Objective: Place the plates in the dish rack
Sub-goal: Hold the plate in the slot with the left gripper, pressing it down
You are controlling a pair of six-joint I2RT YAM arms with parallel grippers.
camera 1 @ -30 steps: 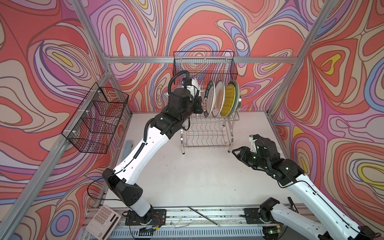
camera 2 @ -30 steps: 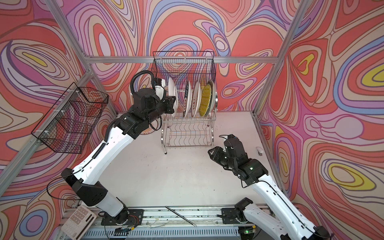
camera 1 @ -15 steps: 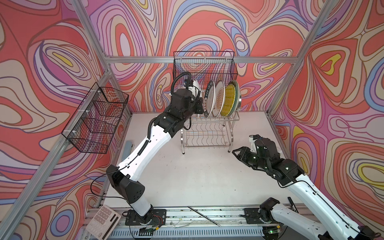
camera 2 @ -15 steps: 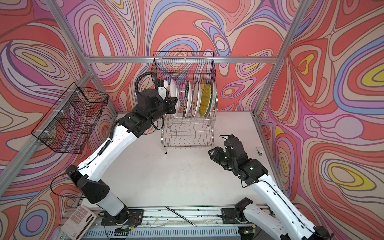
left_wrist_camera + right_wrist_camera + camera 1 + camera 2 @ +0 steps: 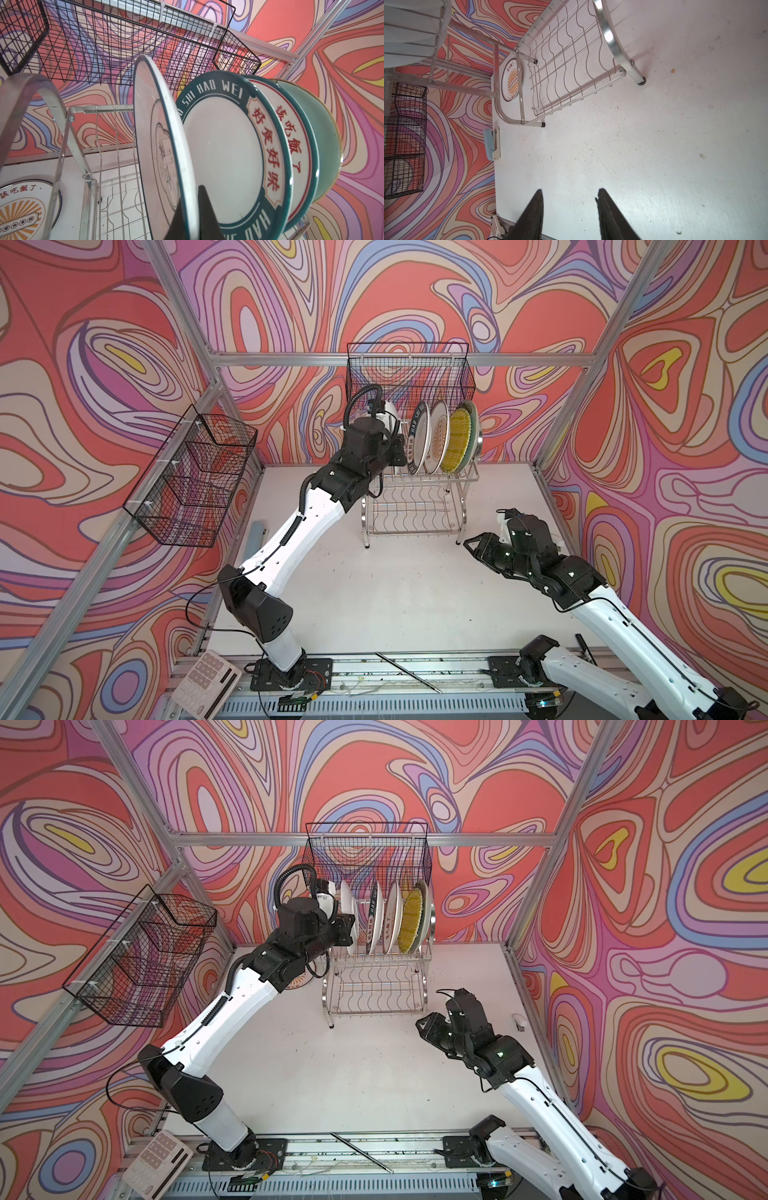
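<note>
Since a second ago the left arm has lowered the ringed plate (image 5: pixel 348 909) a little toward the rack (image 5: pixel 374 986); the right arm has stayed put.

Nearest the camera, a calculator (image 5: pixel 205 680) and a thin rod (image 5: pixel 409 666) lie on the front rail. Further in, the right gripper (image 5: pixel 570 193) hovers well above the table (image 5: pixel 374 593), jaws apart and holding nothing, pointed toward the rack's lower shelf. A stapler (image 5: pixel 492 143) lies at the table's left edge.

The rack stands at the back of the table. The left gripper (image 5: pixel 190 207) is clamped on the ringed plate's rim, one finger on each face. It holds the plate upright on edge in the upper tier, just beside the lettered plate (image 5: pixel 224 155). Whether the ringed plate's lower edge sits in a slot is hidden. Right of the lettered plate stand, in order, a sunburst plate (image 5: pixel 438 437), the yellow plate (image 5: pixel 457 439) and the aqua plate (image 5: pixel 324 135), all on edge.

A loose sunburst plate (image 5: pixel 510 81) lies flat on the table just left of the rack, partly hidden by the left forearm in a top view. Behind the rack a back basket (image 5: pixel 409 373) hangs on the wall, and a side basket (image 5: pixel 195 477) hangs on the left wall.
</note>
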